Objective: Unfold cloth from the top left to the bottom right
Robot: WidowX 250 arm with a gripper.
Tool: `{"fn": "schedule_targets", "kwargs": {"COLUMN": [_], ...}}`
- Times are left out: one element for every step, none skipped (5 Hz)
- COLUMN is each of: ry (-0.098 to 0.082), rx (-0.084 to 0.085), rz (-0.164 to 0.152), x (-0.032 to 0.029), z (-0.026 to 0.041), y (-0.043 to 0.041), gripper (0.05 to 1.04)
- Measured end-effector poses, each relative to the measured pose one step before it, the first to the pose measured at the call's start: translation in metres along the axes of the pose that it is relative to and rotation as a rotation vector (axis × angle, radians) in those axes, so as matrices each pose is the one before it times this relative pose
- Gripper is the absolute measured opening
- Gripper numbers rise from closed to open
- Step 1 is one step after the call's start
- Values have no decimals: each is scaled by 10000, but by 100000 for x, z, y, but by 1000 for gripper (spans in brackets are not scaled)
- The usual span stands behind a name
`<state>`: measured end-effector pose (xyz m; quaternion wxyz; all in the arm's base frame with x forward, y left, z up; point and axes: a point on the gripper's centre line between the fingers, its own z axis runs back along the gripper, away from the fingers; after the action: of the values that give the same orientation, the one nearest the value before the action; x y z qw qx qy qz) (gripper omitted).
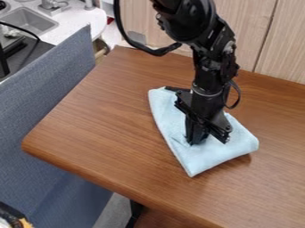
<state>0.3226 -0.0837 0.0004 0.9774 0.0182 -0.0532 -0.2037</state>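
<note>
"The gripper [196, 140] pointed down at the cloth [208, 159], with its lower end against it, I believe. Was it open or closed?"

"That I could not tell, nor whether it held some of the cloth. But I saw small creases just beside its lower end."

"And how was the arm [209, 58] standing?"

"It hung from the top edge of the view, right of the middle, and its lower part was almost upright. The wide part of the gripper was on a slant, lower on its right side in the view. A black cable [132, 42] made a loop at the left of the arm."

"Where exactly was the cloth?"

"It lay on the brown table [101, 133], under the gripper. It was light blue and folded, with one corner toward the table's front edge and another rounded one toward the right."
</note>
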Motion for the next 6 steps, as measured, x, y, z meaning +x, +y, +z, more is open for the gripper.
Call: {"fn": "schedule_targets", "kwargs": {"ry": [10, -257, -480, -754, -91, -192], "rx": [68, 37, 63, -269, -478, -421], "rz": [160, 107, 99, -275, -464, -645], "x": [-81, 82, -8, 312, -55, -78], "z": [14, 1163, 1988, 2582, 321, 345], "y": [344, 125, -312, -1551, -2040, -2263], "gripper": [58, 57, 57, 57, 57, 56]}}
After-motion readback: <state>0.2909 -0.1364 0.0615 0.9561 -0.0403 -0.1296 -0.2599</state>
